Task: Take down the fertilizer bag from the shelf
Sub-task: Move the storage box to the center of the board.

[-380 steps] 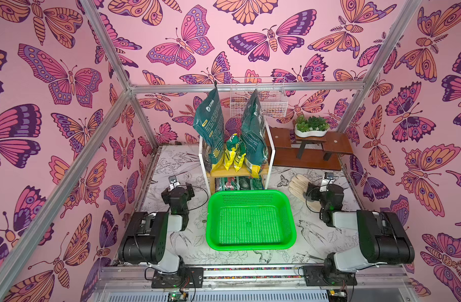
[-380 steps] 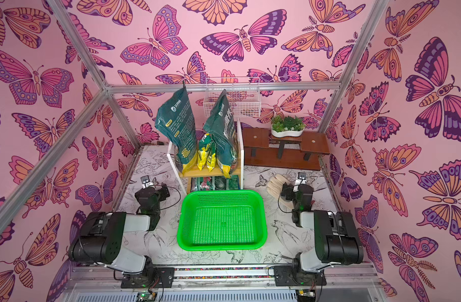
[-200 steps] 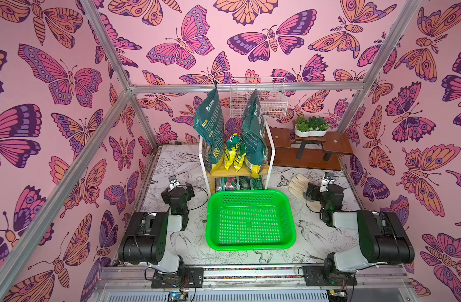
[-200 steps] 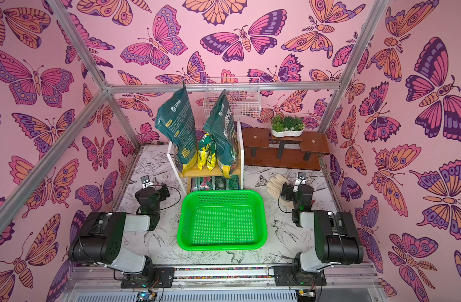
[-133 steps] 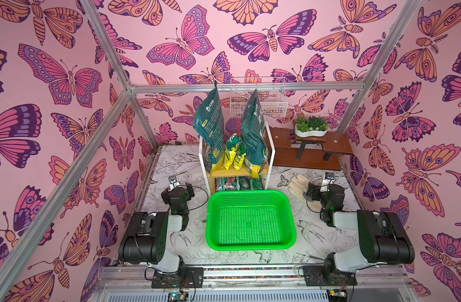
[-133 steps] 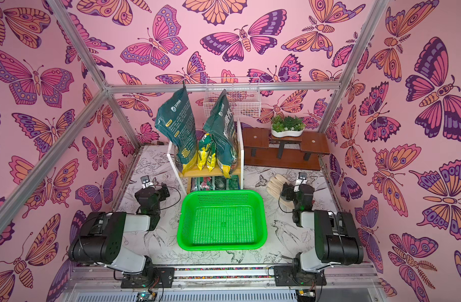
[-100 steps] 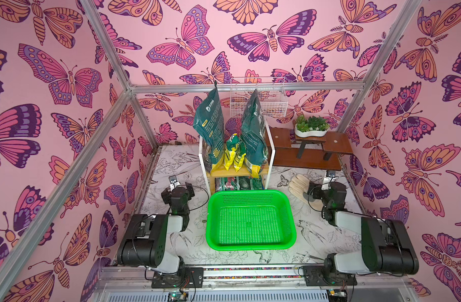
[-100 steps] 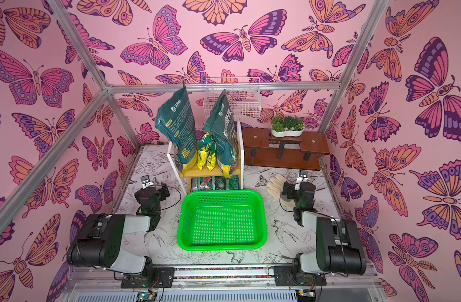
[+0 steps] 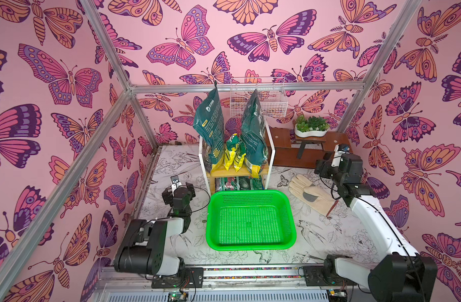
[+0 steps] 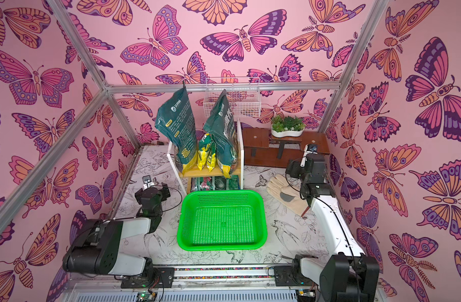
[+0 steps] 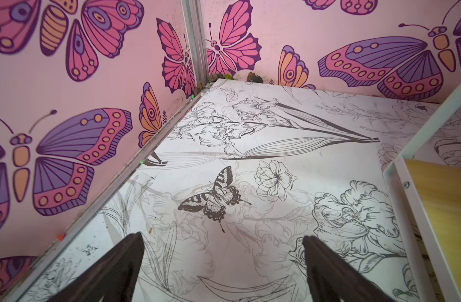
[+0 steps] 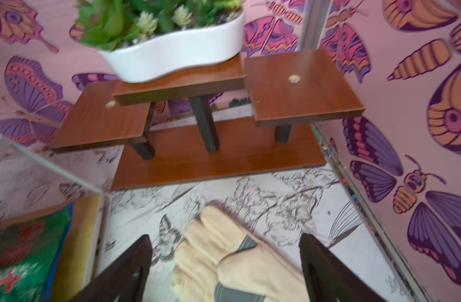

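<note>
Left fingers [image 11: 114, 269], right fingers [image 12: 125, 272] are hanging released, flanking white-framed wooden shelf [image 9: 240, 172] carrying dark-green plastic fertilizer bags [image 9: 211, 125].

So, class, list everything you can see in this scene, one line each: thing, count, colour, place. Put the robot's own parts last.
shelf: one, white frame with yellowish boards, back centre
fertilizer bags: two, dark green, upright on the upper board
small packets: a few, yellow and green, between the bags
flat packets: count unclear, dark, lower board
basket: one, bright green, in front of the shelf
glove: one, cream, right of the basket
plant stand: one, dark brown, back right
planter: one, white with green plants, on the stand
wire basket: one, white, back wall
left claw: one, dark, open, left of the shelf
right claw: one, dark, open, by the glove
</note>
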You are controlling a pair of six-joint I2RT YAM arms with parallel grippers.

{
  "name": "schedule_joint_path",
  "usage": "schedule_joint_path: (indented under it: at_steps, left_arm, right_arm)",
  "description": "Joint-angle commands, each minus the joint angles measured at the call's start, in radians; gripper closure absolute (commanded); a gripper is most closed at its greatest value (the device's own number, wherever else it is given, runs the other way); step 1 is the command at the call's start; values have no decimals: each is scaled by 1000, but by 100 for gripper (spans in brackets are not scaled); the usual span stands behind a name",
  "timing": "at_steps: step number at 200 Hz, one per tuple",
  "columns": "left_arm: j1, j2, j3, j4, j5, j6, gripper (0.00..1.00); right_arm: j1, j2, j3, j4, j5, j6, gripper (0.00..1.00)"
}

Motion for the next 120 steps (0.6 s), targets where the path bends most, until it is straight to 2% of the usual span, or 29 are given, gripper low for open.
schedule_joint_path:
  at_steps: [1,23,39,49,68,81,100,120]
  left_arm:
    - [-2,-147,131,-284,-59,20,0]
    - [-1,-200,159,-370,-166,-3,0]
    - [-2,-259,176,-493,-220,-113,0]
    - [-2,-302,188,-573,-225,-180,0]
    - [-2,-404,214,-731,-211,-291,0]
    - [-2,-466,225,-827,-208,-349,0]
    - [-1,-535,225,-916,-129,-356,0]
    - [-2,-567,246,-1021,-46,-386,0]
  right_arm:
    - [103,-24,20,-292,56,36,8]
    - [128,-48,14,-329,10,118,7]
    - [129,-59,25,-379,-63,165,8]
    - [133,-68,35,-419,-96,177,12]
    - [178,-78,50,-513,-94,179,18]
    - [228,-81,41,-564,-84,184,27]
    - [285,-80,-3,-594,-93,229,39]
    - [325,-75,-77,-554,-157,287,41]
